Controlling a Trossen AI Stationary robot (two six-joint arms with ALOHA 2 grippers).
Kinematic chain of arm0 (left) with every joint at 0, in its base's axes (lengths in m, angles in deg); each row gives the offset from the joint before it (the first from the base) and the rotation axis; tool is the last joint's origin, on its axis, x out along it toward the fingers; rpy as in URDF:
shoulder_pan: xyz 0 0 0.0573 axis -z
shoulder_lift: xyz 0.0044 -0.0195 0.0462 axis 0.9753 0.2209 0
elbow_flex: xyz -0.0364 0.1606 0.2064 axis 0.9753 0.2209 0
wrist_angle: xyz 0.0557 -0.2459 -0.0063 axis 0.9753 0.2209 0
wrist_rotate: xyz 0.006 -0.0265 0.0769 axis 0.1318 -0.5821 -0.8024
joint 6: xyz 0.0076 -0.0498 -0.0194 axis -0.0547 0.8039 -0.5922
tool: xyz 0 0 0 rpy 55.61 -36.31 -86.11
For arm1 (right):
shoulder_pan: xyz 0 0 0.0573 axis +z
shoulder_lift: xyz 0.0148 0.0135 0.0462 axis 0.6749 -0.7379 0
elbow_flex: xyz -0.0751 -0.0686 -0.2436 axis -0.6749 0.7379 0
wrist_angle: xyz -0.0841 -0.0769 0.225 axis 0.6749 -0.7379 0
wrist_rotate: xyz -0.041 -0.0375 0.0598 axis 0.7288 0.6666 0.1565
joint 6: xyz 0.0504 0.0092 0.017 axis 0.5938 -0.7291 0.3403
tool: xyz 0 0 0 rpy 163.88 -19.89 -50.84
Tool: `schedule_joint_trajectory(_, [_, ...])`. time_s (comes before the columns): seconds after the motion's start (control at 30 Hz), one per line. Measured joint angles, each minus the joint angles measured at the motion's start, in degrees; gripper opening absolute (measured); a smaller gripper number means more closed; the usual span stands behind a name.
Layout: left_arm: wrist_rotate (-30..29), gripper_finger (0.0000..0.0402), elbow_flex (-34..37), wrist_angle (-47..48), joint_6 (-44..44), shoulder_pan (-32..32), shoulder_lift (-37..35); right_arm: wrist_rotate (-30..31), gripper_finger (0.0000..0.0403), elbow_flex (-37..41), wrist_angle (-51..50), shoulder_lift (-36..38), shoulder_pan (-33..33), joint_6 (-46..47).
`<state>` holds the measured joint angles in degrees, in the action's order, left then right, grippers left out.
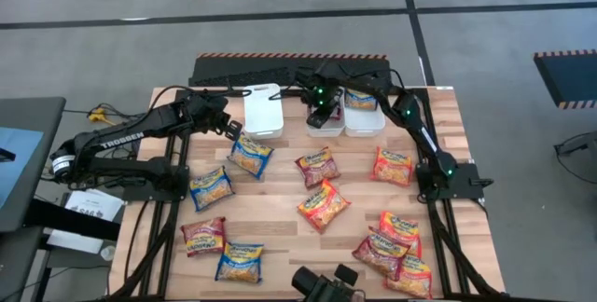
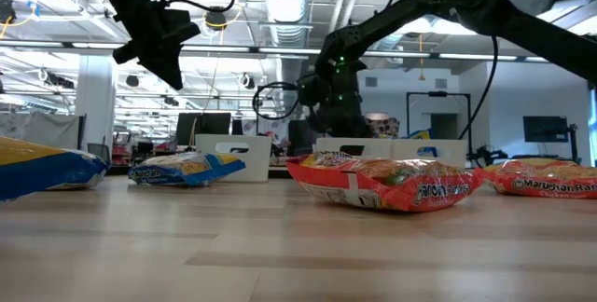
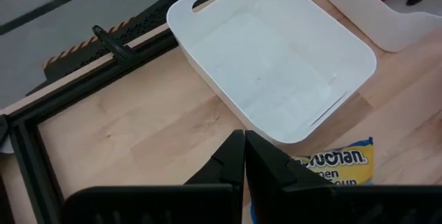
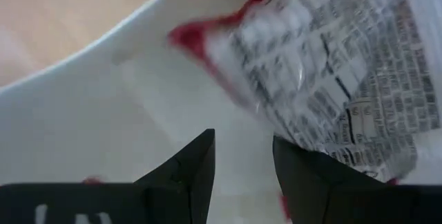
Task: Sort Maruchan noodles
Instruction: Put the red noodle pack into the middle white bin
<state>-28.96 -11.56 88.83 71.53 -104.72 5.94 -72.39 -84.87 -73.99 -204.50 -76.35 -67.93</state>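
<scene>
while most maruchan noodles [image 1: 323, 204] lie scattered across the wooden surface [image 1: 280, 237], one red packet [image 4: 331, 72] lies in the middle white bin [image 1: 325, 121]. above it the right gripper [image 4: 242, 158] hangs with fingers released, empty. the left gripper [image 3: 244, 156], fingers clenched on nothing, hovers by the empty bin [image 3: 276, 58] near a blue packet [image 1: 250, 155].

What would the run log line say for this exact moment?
left gripper: shut, empty, by left bin | right gripper: open over middle bin, red packet inside | packets remain on table
</scene>
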Motion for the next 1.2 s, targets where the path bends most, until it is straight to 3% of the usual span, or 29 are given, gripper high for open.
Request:
schedule_joint_trajectory(0.23, [-0.44,0.0,0.0,-0.02,-0.02,0.01,0.0,10.18,0.017,-1.01,0.95,0.44,0.45,-1.56])
schedule_joint_trajectory(1.03, [-1.09,0.0,0.0,-0.04,1.95,0.02,0.0,13.9,0.0123,-9.19,8.83,0.61,-6.24,-6.0])
schedule_joint_trajectory(1.2, [-1.07,0.0,0.0,-0.04,2.02,0.02,0.0,13.72,0.0123,-9.24,5.87,0.59,-6.51,-5.46])
